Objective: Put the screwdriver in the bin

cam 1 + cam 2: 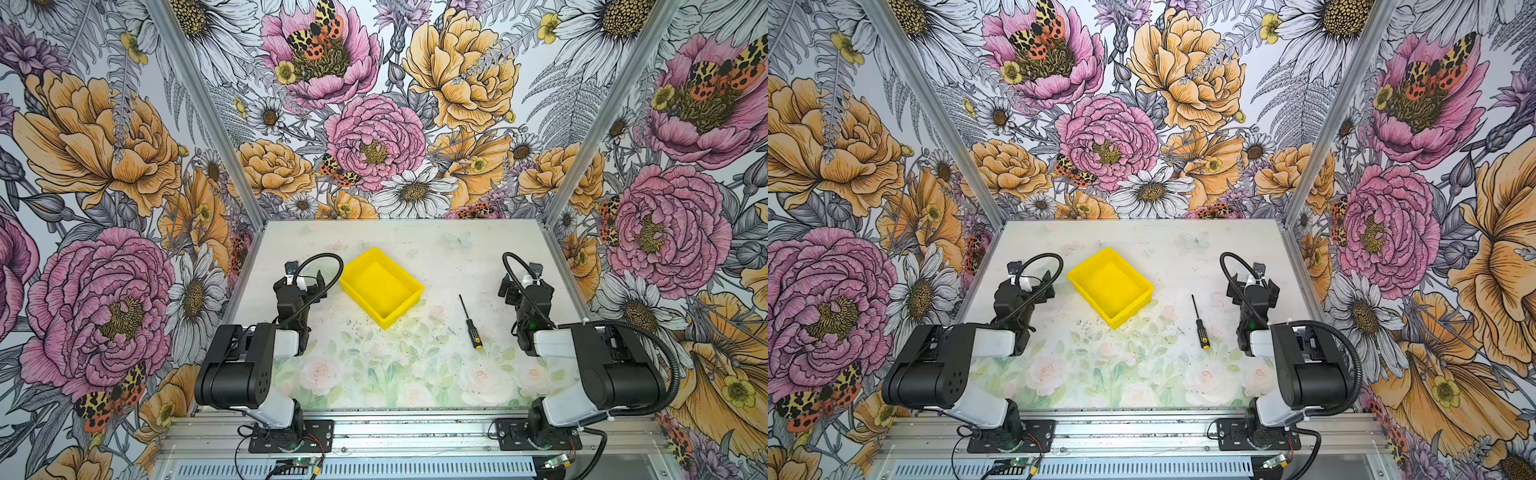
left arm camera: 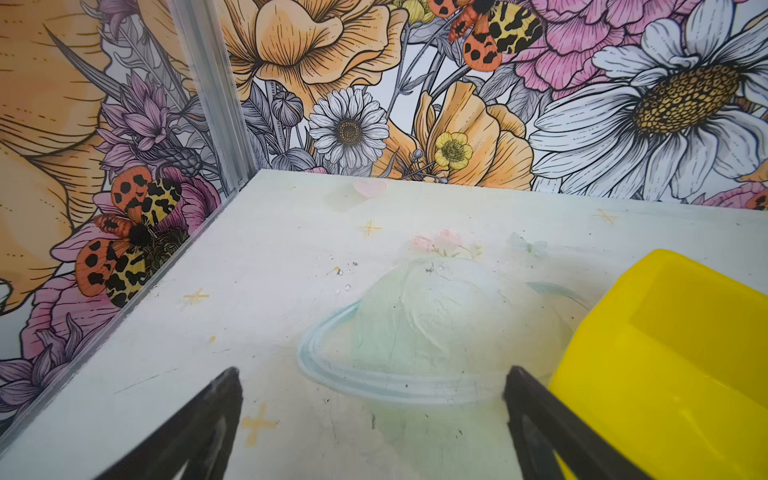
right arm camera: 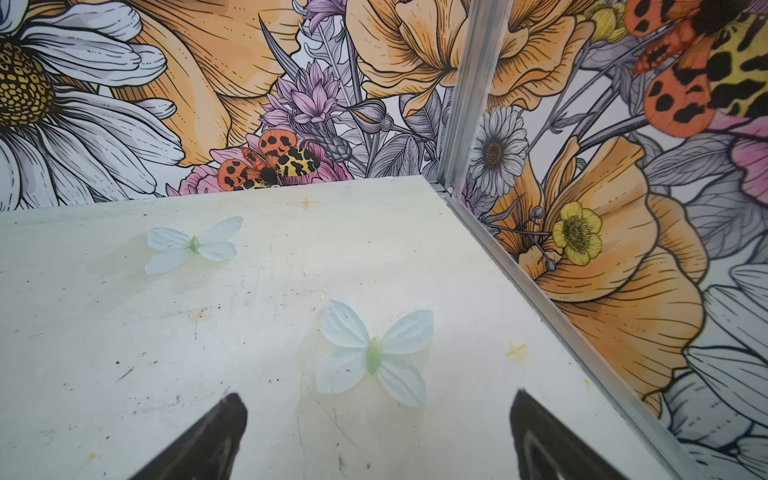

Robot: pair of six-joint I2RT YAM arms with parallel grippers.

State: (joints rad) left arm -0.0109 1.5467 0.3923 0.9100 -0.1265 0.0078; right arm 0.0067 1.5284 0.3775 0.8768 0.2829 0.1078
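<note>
Two grippers, both wide open and empty. Right gripper point(image 3: 376, 399) sits nearer than left gripper point(image 2: 372, 370): the screwdriver point(image 1: 468, 321) lies just inward of it, shaft pointing rearward.

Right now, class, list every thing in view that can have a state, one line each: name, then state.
bin: upright, empty, standing on the table.
screwdriver: lying flat on the table, outside the bin, untouched.
left pincer: open, holding nothing, close beside the bin.
right pincer: open, holding nothing, apart from the screwdriver.
</note>
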